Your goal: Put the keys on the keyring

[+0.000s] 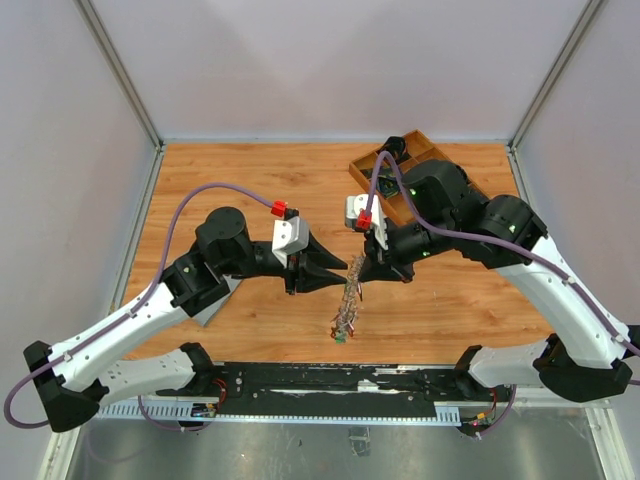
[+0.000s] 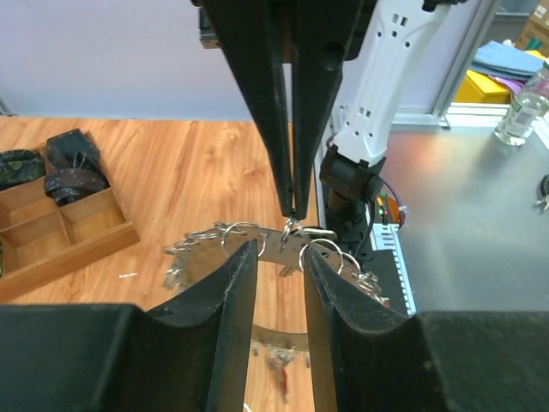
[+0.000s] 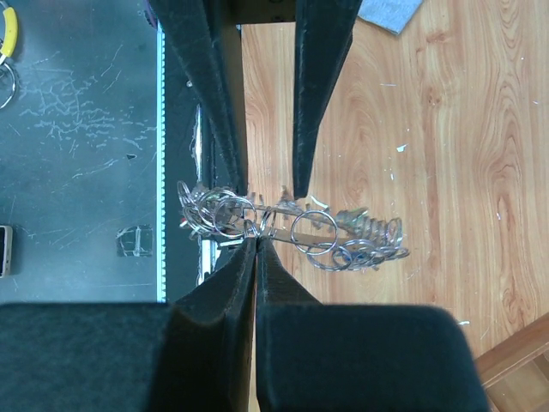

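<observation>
The keyring (image 1: 348, 305), a big silver ring crowded with keys, hangs edge-on in the air between my two grippers, above the wooden table. My right gripper (image 3: 257, 239) is shut, pinching a small split ring on the keyring's band (image 3: 283, 223). My left gripper (image 2: 281, 251) faces it with its jaws apart, the tips just short of the band (image 2: 193, 251). The keys (image 3: 369, 236) dangle from the band on small rings. A red tag (image 2: 281, 365) shows low down in the left wrist view, and a green one (image 1: 341, 338) at the bottom in the top view.
A wooden compartment tray (image 1: 400, 165) with dark items in it stands at the back right, behind my right arm. A grey sheet (image 1: 215, 305) lies under my left arm. A black rail (image 1: 330, 380) runs along the near table edge.
</observation>
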You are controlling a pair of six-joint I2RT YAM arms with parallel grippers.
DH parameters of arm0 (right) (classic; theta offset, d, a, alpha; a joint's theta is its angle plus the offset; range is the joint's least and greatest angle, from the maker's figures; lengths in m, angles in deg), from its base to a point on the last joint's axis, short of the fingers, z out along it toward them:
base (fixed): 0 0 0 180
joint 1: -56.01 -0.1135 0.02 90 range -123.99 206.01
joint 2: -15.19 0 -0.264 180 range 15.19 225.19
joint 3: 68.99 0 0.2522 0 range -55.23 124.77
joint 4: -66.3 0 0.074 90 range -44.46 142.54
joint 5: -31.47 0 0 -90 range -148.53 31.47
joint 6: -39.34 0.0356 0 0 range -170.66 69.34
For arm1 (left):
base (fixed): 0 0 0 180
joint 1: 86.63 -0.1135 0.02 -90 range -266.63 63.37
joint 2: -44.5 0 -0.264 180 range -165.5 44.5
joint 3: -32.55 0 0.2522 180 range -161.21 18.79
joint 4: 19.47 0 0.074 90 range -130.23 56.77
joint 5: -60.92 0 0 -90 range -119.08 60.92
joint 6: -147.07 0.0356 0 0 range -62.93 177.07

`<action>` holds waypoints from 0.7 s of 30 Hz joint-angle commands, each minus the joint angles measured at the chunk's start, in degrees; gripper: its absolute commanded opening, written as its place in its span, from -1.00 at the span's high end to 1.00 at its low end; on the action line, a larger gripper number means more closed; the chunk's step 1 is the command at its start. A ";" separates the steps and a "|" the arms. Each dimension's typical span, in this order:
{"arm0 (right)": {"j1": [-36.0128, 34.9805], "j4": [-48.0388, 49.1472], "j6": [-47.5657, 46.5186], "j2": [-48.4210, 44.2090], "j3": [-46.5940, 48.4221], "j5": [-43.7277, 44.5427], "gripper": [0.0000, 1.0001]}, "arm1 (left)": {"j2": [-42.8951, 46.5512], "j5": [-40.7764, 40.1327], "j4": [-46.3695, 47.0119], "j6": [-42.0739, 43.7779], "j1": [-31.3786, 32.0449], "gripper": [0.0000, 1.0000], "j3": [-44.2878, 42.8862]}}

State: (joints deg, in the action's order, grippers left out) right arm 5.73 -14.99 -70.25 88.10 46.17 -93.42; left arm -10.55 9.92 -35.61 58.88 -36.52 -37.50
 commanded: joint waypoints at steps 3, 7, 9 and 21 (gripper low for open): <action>-1.61 2.63 -1.12 -1.52 -0.21 -1.77 0.99 | -1.13 0.63 -1.81 3.27 1.46 0.32 -2.62; -1.95 3.22 -1.00 -1.58 -0.54 -2.22 0.99 | -1.53 -1.12 -1.72 3.46 1.66 0.32 -2.74; -2.14 3.38 -0.89 -1.61 -0.71 -2.35 0.99 | -1.76 -1.58 -1.45 3.42 1.75 0.32 -2.84; -2.76 5.10 -0.63 -1.62 -1.37 -2.72 0.99 | -3.07 -1.34 -1.22 4.13 3.17 0.36 -3.36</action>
State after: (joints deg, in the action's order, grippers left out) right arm 4.24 -13.15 -70.41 87.83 45.19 -94.30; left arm -13.02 8.90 -37.11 62.05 -34.27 -38.81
